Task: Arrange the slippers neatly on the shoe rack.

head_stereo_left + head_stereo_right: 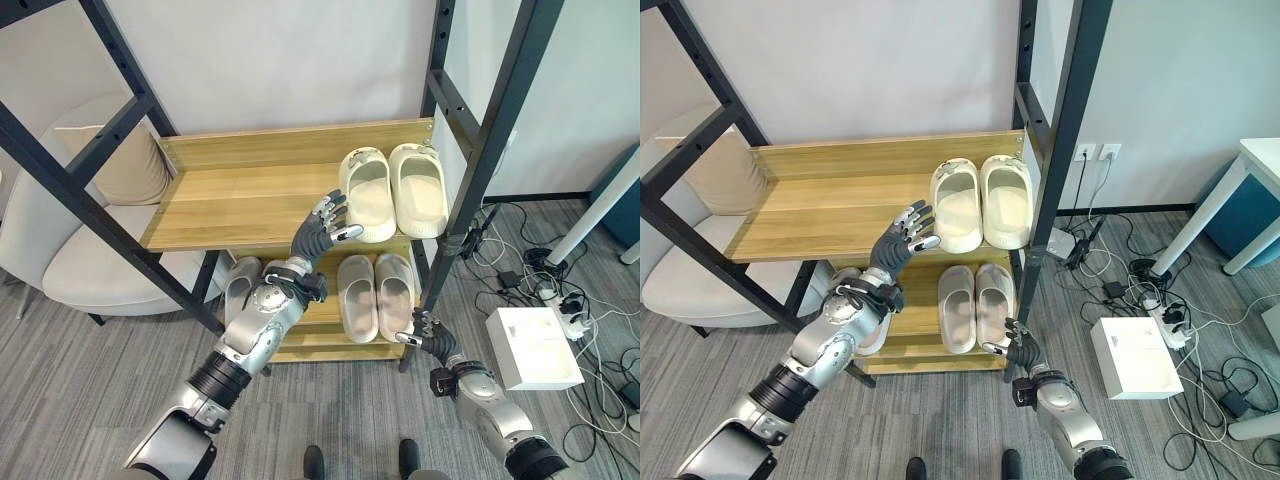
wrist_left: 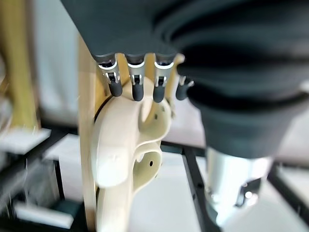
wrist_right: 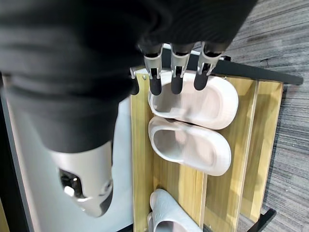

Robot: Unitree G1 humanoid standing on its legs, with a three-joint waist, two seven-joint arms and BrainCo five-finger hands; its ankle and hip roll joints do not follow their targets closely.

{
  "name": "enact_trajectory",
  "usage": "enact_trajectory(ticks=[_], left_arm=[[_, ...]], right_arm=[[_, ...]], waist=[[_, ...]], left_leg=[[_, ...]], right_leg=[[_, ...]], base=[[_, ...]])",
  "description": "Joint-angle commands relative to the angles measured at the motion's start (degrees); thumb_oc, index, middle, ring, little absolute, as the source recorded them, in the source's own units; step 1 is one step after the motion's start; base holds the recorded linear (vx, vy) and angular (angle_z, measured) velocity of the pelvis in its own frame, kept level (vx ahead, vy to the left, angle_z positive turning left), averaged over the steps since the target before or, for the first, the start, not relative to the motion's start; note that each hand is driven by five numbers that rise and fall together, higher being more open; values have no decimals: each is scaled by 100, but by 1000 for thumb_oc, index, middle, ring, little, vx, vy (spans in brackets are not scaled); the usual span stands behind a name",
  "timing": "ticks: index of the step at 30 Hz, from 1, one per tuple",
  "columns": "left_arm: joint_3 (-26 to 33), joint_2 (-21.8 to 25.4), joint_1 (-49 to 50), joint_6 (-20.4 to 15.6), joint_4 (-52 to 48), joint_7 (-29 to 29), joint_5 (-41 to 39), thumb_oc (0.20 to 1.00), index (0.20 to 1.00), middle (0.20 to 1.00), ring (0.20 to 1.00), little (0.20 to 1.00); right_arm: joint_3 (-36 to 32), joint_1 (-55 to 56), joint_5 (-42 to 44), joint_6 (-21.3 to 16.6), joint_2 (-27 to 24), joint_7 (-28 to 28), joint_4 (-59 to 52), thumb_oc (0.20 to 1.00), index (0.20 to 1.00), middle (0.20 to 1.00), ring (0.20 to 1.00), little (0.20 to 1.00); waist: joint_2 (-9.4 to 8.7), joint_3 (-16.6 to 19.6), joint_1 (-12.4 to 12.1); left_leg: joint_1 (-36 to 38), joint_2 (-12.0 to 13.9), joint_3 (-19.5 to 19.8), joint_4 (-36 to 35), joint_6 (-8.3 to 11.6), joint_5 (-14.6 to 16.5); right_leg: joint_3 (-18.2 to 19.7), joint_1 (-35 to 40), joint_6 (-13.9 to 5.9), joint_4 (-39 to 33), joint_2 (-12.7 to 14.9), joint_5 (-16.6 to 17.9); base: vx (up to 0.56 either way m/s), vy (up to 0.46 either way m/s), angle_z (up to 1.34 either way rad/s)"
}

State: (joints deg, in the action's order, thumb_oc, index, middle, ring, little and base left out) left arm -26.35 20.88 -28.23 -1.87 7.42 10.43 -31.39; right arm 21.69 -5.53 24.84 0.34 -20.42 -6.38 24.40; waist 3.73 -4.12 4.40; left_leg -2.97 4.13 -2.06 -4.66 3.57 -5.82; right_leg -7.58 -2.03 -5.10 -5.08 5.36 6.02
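A beige chair (image 1: 75, 255) stands at nine o'clock, just outside the rack's (image 1: 250, 205) black frame. The top shelf (image 1: 230, 190) is bare across its left and middle, giving wide room for more pairs. On the lower shelf a grey slipper (image 1: 240, 283) lies partly behind the left arm. The left hand (image 1: 322, 228) hovers at the top shelf's front edge, fingers spread and straight, holding nothing, just beside the cream pair (image 1: 395, 190). That pair sits side by side at one o'clock, snug against the right post. Below, the pink pair (image 1: 377, 293) lies parallel. The right hand (image 1: 427, 340) hangs at five o'clock by the lower shelf's corner, fingers relaxed and empty.
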Motion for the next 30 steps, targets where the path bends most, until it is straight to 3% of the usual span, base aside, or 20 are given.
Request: enact_trajectory(ticks=[1, 3, 6, 8, 9, 10, 12, 14, 17, 19, 20, 24, 26, 28, 30], left_arm=[[411, -43, -699, -387, 309, 617, 2101, 1000, 1000, 1000, 1000, 1000], [484, -33, -619, -406, 262, 714, 2253, 1000, 1000, 1000, 1000, 1000], [1058, 143, -133, -692, -352, 1182, 2567, 1000, 1000, 1000, 1000, 1000], [1129, 238, 335, -1133, -1328, 519, 1511, 1000, 1000, 1000, 1000, 1000], [1079, 239, 686, -1258, -1908, -120, 597, 1000, 1000, 1000, 1000, 1000], [943, 224, 816, -1247, -2167, -525, 169, 1000, 1000, 1000, 1000, 1000], [352, 451, 1037, -994, -2816, -1613, -429, 1000, 1000, 1000, 1000, 1000], [104, 448, 1223, -805, -2772, -2148, -765, 1000, 1000, 1000, 1000, 1000], [-434, 670, 1701, -541, -2620, -2693, -528, 1000, 1000, 1000, 1000, 1000], [-825, 760, 1757, -509, -2211, -2845, -29, 1000, 1000, 1000, 1000, 1000], [-1078, 652, 1892, -389, -1363, -2860, 504, 1000, 1000, 1000, 1000, 1000], [-1351, 284, 2138, -342, 263, -2667, 1741, 1000, 1000, 1000, 1000, 1000], [-1319, 259, 2321, -352, 659, -2537, 1960, 1000, 1000, 1000, 1000, 1000], [-937, -330, 2579, -390, 2377, -1959, 2546, 1000, 1000, 1000, 1000, 1000], [-467, -612, 2616, -337, 2941, -1535, 2241, 1000, 1000, 1000, 1000, 1000]], right_arm=[[-161, 99, -203, -569, 211, -64, -179, 1000, 1000, 1000, 1000, 1000], [-177, 132, -229, -600, 208, -84, -202, 1000, 1000, 1000, 1000, 1000], [-273, 234, -258, -754, 189, -141, -294, 1000, 1000, 1000, 1000, 1000], [-303, 253, -223, -762, 140, -84, -253, 1000, 1000, 1000, 1000, 1000], [-296, 294, -168, -733, 139, 8, -212, 1000, 1000, 1000, 1000, 1000], [-291, 303, -145, -719, 146, 62, -161, 1000, 1000, 1000, 1000, 1000], [-254, 228, -124, -673, 212, 254, 117, 1000, 1000, 1000, 1000, 1000], [-294, 1233, -47, -698, 113, 825, -583, 1000, 1000, 1000, 1000, 1000], [-499, 1487, -218, -807, -71, 987, -564, 1000, 1000, 1000, 1000, 1000], [-500, 1457, -255, -807, -33, 993, -493, 1000, 1000, 1000, 1000, 1000], [-506, 1395, -263, -791, -25, 989, -465, 1000, 1000, 1000, 1000, 1000], [-511, 1153, -468, -802, -4, 843, 13, 1000, 1000, 1000, 1000, 1000], [-515, 1046, -441, -791, 50, 755, 61, 1000, 1000, 1000, 1000, 1000], [-501, 975, -352, -869, 271, 529, 176, 1000, 1000, 1000, 1000, 1000], [-521, 1014, -301, -877, 351, 401, 153, 1000, 1000, 1000, 1000, 1000]], waist=[[-236, 30, -78], [-242, 30, -76], [-288, 35, -162], [-293, 34, -220], [-303, 49, -254], [-305, 53, -270], [-308, 70, -303], [-326, 45, -159], [-318, 37, -105], [-310, 28, -69], [-304, 13, -23], [-281, -32, 86], [-276, -40, 76], [-312, -25, 46], [-342, -6, 32]], left_leg=[[285, 64, 6, -34, 83, 575], [286, 64, 13, -34, 84, 575], [281, 81, 53, -34, 109, 557], [268, 79, 55, -34, 111, 547], [268, 84, 54, -34, 111, 551], [269, 86, 61, -34, 111, 549], [295, 86, 69, -34, 105, 580], [329, 95, -1, -34, 104, 603], [354, 96, -34, -34, 79, 632], [372, 96, -55, -34, 71, 650], [388, 96, -69, -34, 56, 661], [435, 95, -121, -34, 34, 682], [441, 90, -108, -34, 26, 682], [484, 84, -112, -34, 22, 689], [485, 82, -112, -34, 22, 676]], right_leg=[[-180, 200, -317, 8, 216, -576], [-186, 207, -316, 8, 215, -579], [-238, 230, -307, 8, 209, -585], [-256, 233, -305, 8, 207, -569], [-257, 234, -305, 8, 208, -563], [-263, 239, -303, 8, 205, -563], [-263, 257, -313, 8, 205, -573], [-210, 253, -335, 8, 208, -563], [-159, 257, -339, 8, 181, -575], [-126, 261, -343, 8, 177, -579], [-97, 257, -339, 8, 173, -580], [-39, 264, -338, 8, 176, -566], [-37, 265, -327, 8, 174, -561], [-46, 298, -303, 8, 185, -568], [-51, 299, -285, 8, 192, -555]], base=[[0, 0, 0], [0, 0, 0], [-12, -12, 5], [-24, 8, 11], [-9, 12, 10], [-7, 12, 8], [0, 8, 3], [0, 0, 0], [-23, 4, -20], [-9, 19, -23], [-10, 26, -7], [-9, 27, -11], [-4, 5, -7], [3, 1, 3], [-2, -6, 3]])
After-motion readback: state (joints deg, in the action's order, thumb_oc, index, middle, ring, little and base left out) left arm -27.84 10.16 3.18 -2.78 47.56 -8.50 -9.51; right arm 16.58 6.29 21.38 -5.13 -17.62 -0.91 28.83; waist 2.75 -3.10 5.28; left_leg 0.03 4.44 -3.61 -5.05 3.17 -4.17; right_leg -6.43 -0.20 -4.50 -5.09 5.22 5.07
